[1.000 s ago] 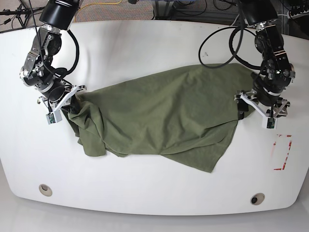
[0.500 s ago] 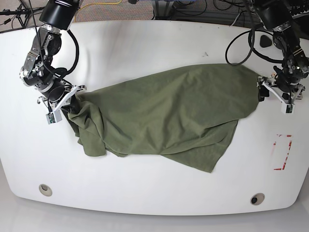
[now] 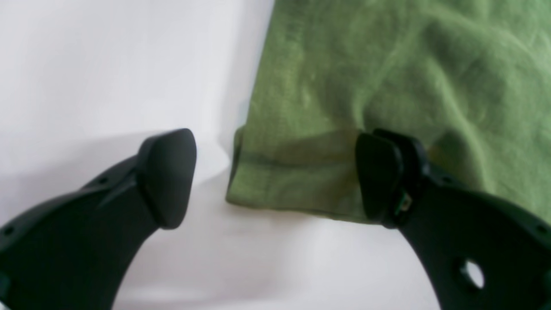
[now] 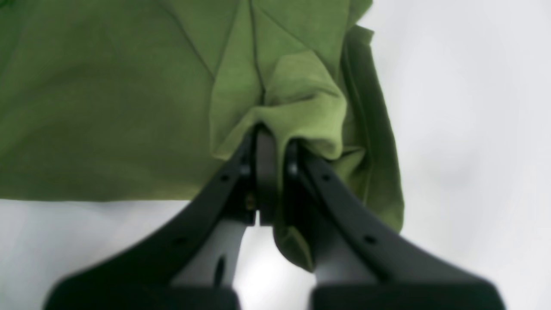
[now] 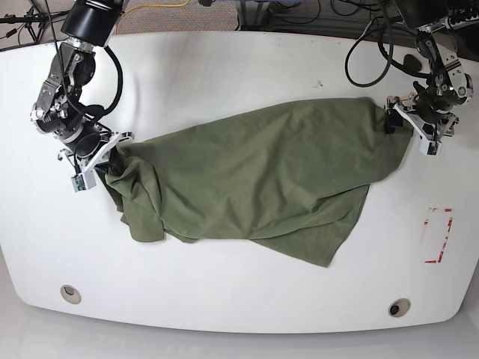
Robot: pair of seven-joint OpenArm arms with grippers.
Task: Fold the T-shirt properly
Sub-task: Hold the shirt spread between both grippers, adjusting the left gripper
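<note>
Left gripper (image 5: pixel 414 123) now farther back on the tabletop (image 5: pixel 224 75) than a second ago, up by the far corner of the T-shirt (image 5: pixel 262 179), having let go and travelled along the cloth's edge. Cloth itself barely shifted between the pictures, stretched crumpled across the middle of the tabletop from one arm to the other. Probably a regrasp under way: searching for a better corner before spreading the shirt flat, so folding proper not yet begun.

Left fingers (image 3: pixel 165 176) spread wide, holding nothing. In the left wrist view, a hemmed corner of the T-shirt (image 3: pixel 301 172) between them; one finger over the cloth and perhaps touching it, the other well clear above bare tabletop (image 3: pixel 107 64).

Right gripper (image 5: pixel 99 155) at the opposite end, unmoved. Right fingers (image 4: pixel 258 172) pressed together, pinching a bunched ridge of the T-shirt (image 4: pixel 292 103), with loose fabric draped down beside and over one finger.

Next likely need: closing the left fingers on that hem corner without catching a second layer.
</note>
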